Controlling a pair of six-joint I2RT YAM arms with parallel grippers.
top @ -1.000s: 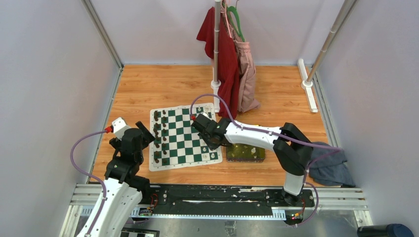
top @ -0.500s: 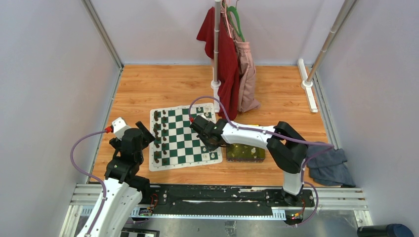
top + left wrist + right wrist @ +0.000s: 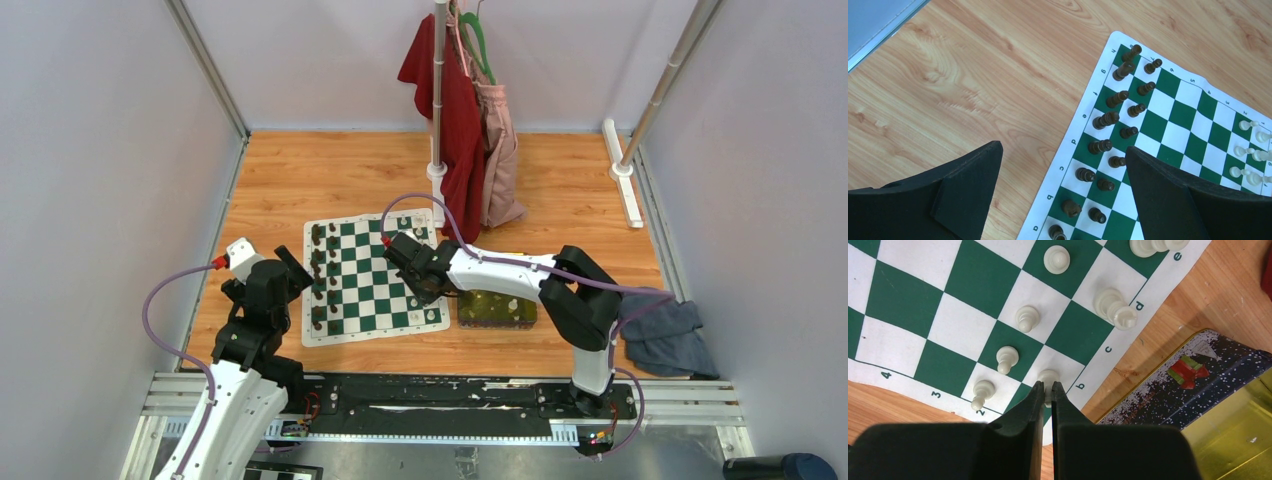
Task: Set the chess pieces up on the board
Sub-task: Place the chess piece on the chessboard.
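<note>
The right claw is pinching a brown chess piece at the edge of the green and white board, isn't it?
Almost. The right claw is pinching a chess piece at the edge of the board, but that piece is cream-white, not brown. The right wrist view shows it.

One board [image 3: 903, 290], fifteen dark chessmen [image 3: 1105, 119] visible, seven cream chess pieces [image 3: 1026, 318] visible.

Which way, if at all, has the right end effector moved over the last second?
Yes: in the top view the right end effector slid slightly left, away from the tin and farther over the board.
</note>
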